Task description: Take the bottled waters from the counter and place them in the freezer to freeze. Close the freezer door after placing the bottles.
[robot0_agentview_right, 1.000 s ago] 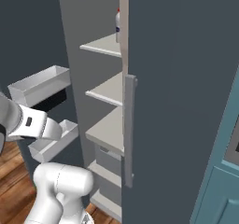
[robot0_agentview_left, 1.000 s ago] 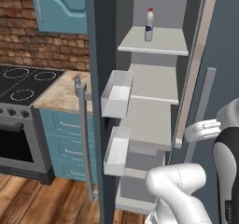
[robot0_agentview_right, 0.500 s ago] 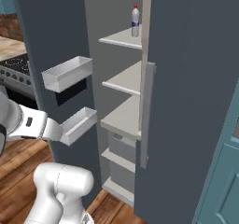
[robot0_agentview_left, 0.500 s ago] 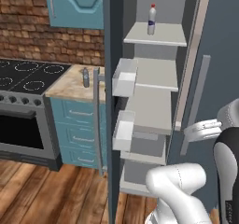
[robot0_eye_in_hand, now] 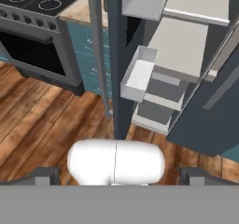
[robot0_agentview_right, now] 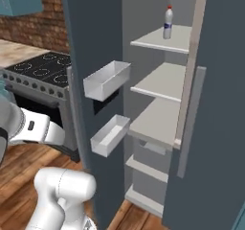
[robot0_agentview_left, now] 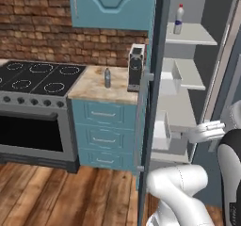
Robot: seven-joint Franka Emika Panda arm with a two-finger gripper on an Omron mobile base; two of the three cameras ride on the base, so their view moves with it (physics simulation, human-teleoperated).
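Note:
The whitish bottle [robot0_agentview_left: 178,19] with red cap stands upright on the freezer's top shelf [robot0_agentview_right: 162,40]; it also shows as bottle [robot0_agentview_right: 168,22]. The grey-blue bottle [robot0_agentview_left: 107,77] stands upright on the marbled counter [robot0_agentview_left: 92,92], left of the freezer. The freezer door [robot0_agentview_right: 88,80] stands open, its white bins [robot0_agentview_right: 106,80] facing the shelves and its bar handle [robot0_agentview_left: 140,121] towards the counter. My gripper [robot0_eye_in_hand: 119,175] is open and holds nothing. It hangs low in front of the door's edge [robot0_eye_in_hand: 119,78], apart from both bottles.
A black stove [robot0_agentview_left: 37,76] over an oven [robot0_agentview_left: 33,135] stands left of the counter. A dark coffee machine [robot0_agentview_left: 136,67] sits on the counter right beside the door. A teal wall cupboard [robot0_agentview_left: 113,6] hangs above. Wooden floor [robot0_agentview_left: 56,192] lies in front.
Both base views have swung as the base moved, so the stove and counter come further into view. The whitish bottle stays on the top shelf and the door stays open.

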